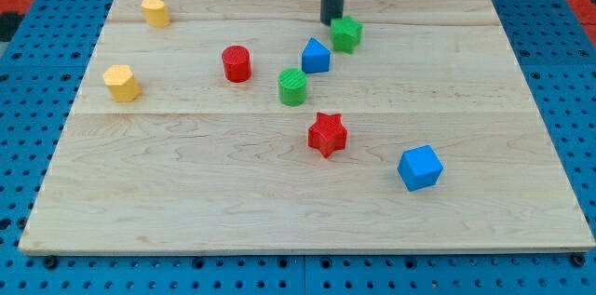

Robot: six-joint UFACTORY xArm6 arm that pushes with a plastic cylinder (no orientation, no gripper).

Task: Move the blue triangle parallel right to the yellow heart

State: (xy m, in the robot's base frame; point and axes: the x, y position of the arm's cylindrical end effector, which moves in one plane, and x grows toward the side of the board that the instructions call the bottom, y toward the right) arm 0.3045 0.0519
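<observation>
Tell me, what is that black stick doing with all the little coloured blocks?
A robot arm's dark rod pushes blocks around a wooden board. Right now my tip sits near the view's top, just left of a small green star-like block. The blue triangle block lies just below that, not yet touched. It should end up level with, and right of, the yellow heart block, which seems to be the one at the view's top left, though its shape is hard to tell.

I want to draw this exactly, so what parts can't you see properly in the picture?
- Rod: the camera view's top edge cuts off its upper part; my tip partly shows.
- Green star block: it hides part of the rod's lower end, so contact can't be told.
- Two yellow blocks: too small to tell which is the heart.
</observation>
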